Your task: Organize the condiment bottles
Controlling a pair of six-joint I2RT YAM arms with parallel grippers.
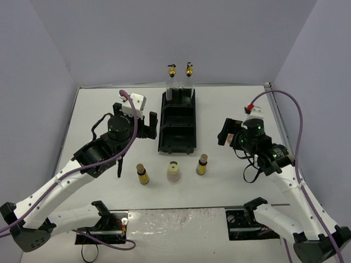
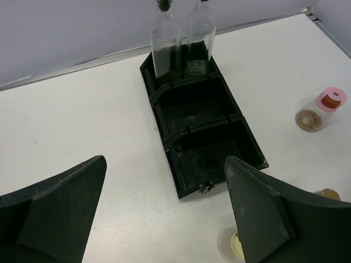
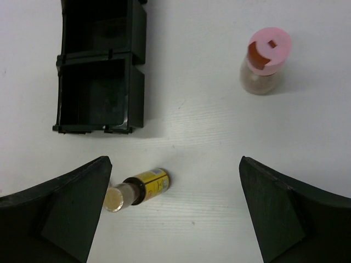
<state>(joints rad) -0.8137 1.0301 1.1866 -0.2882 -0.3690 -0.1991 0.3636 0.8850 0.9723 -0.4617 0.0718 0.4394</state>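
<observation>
Just flagging risks here. Seeing the left end effector [image 2: 164, 164] spread wide w/ nothing in it, up beside the left wall of the black tray [image 2: 192, 112]. Same for the right end effector [image 3: 175, 161]: released, empty, hanging over the bench [image 1: 98, 109] close to the right amber bottle [image 3: 143, 186], w/ the pink-capped bottle [image 3: 265, 60] further off. Prob going for that amber one next (only a guess). Could easily clip its cap w/ one finger on the way down and tip it, being so narrow. Could also shove it into the cream bottle [image 1: 174, 172], next along in the same row as the left amber bottle [image 1: 142, 173]. Not much room there, just off the tray's near end. Got the two tall clear bottles [image 2: 164, 49] standing in the far compartment; easy to knock over when reaching for the empty middle and near ones. Also worth keeping both arms from crowding the tray at once.
</observation>
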